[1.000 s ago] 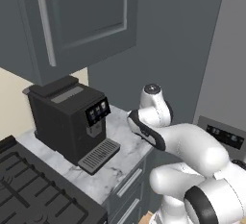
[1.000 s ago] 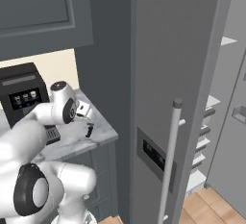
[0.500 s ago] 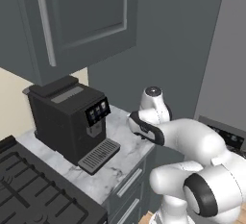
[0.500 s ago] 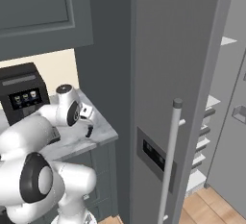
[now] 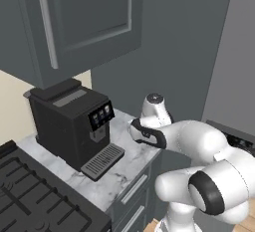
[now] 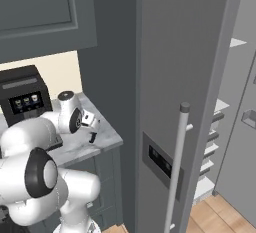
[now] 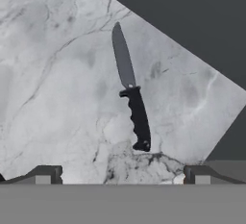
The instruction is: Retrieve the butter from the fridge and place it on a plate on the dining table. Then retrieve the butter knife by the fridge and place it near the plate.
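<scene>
The butter knife (image 7: 132, 98) lies flat on the small marble counter (image 7: 57, 74), its grey blade pointing away and its black handle toward me. My gripper (image 7: 122, 176) hovers straight above the handle end, open, its two fingertips (image 7: 45, 174) far apart with nothing between them. In the right base view the gripper (image 6: 91, 128) hangs over the counter's right end (image 6: 100, 144), close beside the fridge (image 6: 190, 92). The fridge's right door stands open on white shelves (image 6: 220, 117). The butter, the plate and the dining table are out of view.
A black coffee machine (image 5: 69, 121) stands on the counter left of my arm, with a dark stove (image 5: 35, 196) on the near side of it. Dark upper cabinets (image 5: 74, 22) hang overhead. The fridge's long silver handle (image 6: 177, 177) is near. The counter's edge runs just past the knife.
My arm has swung slightly further over the counter's right end. The jaws have stayed open and the knife has not moved.
</scene>
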Controlling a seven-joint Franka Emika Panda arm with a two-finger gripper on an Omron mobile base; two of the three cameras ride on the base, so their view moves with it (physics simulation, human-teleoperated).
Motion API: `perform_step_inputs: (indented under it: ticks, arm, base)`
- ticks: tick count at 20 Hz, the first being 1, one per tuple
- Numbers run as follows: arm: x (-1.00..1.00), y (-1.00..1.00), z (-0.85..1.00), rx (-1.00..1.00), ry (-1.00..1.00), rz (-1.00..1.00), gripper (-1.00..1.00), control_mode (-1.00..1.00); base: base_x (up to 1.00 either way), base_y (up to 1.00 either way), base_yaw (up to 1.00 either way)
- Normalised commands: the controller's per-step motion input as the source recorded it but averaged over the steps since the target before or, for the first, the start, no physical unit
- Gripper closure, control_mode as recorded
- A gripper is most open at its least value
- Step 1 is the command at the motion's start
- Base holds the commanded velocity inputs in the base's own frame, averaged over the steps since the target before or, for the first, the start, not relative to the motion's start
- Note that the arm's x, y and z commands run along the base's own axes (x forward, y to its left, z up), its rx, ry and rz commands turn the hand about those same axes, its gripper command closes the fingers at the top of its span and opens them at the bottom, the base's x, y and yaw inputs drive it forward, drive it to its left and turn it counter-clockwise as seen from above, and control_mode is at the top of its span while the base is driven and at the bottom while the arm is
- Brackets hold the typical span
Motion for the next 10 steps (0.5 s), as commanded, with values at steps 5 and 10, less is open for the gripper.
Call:
perform_step_inputs:
  ticks: [5,10]
  arm:
    - [0.12,0.02,-0.12,0.00,0.00,-0.04,-1.00,-1.00]
    - [0.02,-0.01,-0.12,0.00,0.00,-0.08,-1.00,-1.00]
  base:
    - [0.00,0.00,0.00]
    - [0.00,0.00,0.00]
